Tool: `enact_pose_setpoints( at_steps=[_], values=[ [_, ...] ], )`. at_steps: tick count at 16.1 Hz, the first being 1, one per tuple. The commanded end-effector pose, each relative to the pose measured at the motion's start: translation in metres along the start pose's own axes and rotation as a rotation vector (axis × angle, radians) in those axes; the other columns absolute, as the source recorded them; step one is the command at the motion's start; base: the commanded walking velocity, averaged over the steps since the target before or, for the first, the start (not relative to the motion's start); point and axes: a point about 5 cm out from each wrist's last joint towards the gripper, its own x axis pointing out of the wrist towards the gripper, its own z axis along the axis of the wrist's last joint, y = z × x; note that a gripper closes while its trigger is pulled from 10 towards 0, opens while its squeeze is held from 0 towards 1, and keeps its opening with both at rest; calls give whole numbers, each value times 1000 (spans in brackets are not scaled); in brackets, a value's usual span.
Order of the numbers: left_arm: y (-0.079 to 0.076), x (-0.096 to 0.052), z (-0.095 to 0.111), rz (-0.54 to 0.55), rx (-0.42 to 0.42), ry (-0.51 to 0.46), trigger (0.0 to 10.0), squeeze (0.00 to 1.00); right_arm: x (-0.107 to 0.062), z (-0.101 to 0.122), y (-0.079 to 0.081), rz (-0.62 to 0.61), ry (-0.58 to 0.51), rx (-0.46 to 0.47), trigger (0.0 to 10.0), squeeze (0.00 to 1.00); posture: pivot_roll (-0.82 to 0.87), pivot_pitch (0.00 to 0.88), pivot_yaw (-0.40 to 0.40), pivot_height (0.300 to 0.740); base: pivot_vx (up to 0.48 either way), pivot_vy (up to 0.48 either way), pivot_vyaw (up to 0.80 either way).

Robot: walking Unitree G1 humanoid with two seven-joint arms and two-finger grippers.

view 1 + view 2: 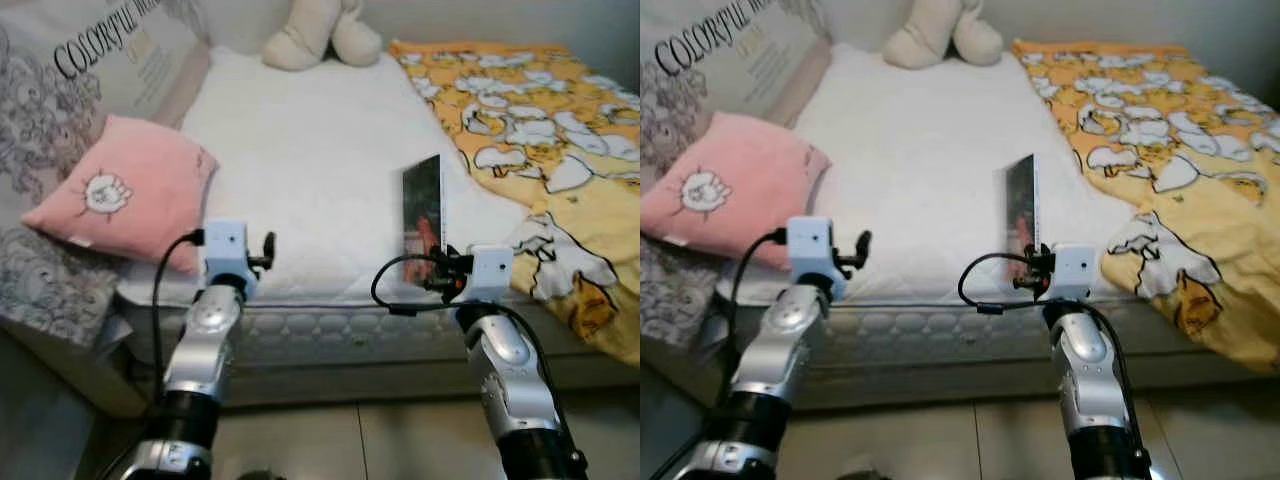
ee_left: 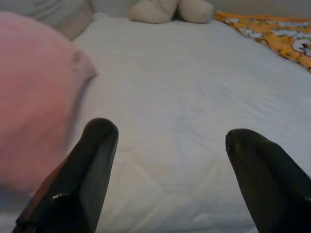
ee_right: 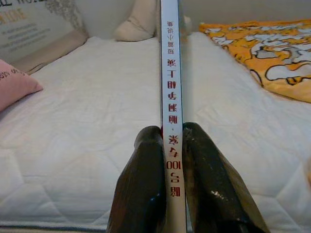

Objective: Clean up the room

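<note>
A: Status? Which step is in hand?

B: Carry phase, as judged. A thin book (image 3: 171, 97) is pinched upright, by its lower end, between the two fingers of the right gripper (image 3: 171, 145). It is held spine toward the wrist camera, above the near edge of the bed (image 1: 300, 150). Red lettering can be seen along the spine.

A: Left side?

B: The left gripper (image 2: 165, 145) is held spread and nothing is between its fingers. It is raised over the near edge of the bed, just beside the pink pillow (image 1: 125, 195).

A: What else is seen on the bed?

B: A cream plush toy (image 1: 320, 32) is lying at the far end of the bed. A yellow patterned blanket (image 1: 540, 150) is bunched along the bed's right side. A large printed cushion (image 1: 90, 60) is propped at the bed's left, behind the pink pillow.

A: Next move?

B: No shelf or bench for the book can be made out beyond the bed, so a destination has to be found first. Likely a turn away from the bed is called for, with the pinch kept firm. The book is tall and held low, so tipping or slipping is the risk.
</note>
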Motion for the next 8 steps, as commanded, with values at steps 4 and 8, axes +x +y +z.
enact_pose_setpoints(
  at_steps=[4,8],
  values=[
    [3,1,7,26,-14,-33,10000,0,5,14,1,6,-66,-8,0,0,-44,0,12,740,472,0,0],
    [3,1,8,40,-20,-38,10000,0,5,12,3,17,-63,-7,0,0,-39,0,7,740,460,0,0]
  ],
)
